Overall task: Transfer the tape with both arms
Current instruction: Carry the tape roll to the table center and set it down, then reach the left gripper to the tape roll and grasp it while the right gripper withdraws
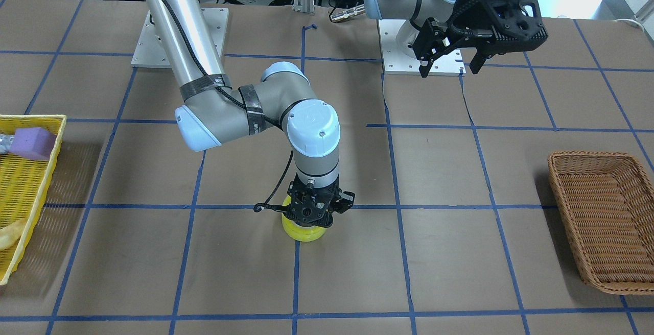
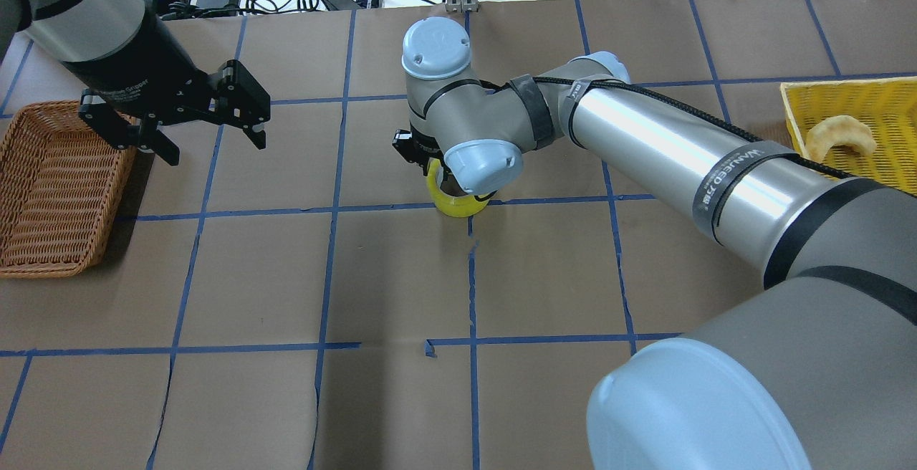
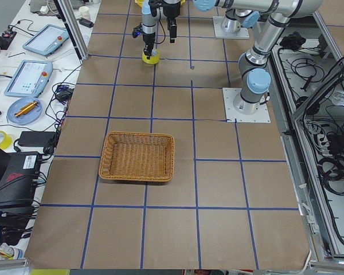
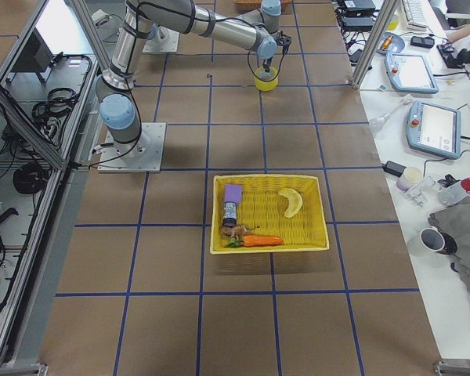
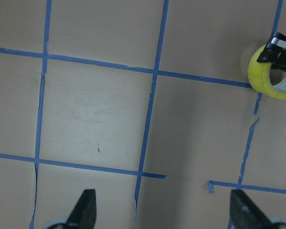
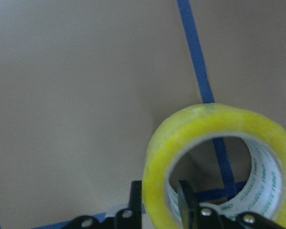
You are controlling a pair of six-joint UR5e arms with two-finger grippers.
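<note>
The right gripper opens astride the wall of the tape, a glossy yellow ring, pale-cored; the left gripper gapes, well aside.

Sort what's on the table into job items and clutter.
Job: tape; right gripper, opening astride the tape's wall; left gripper, open.

Lying about: brown wicker basket; yellow basket; purple foam block; carrot.

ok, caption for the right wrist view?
Right gripper, jaws opening astride the wall of the yellow tape roll, over a blue grid line.
</note>
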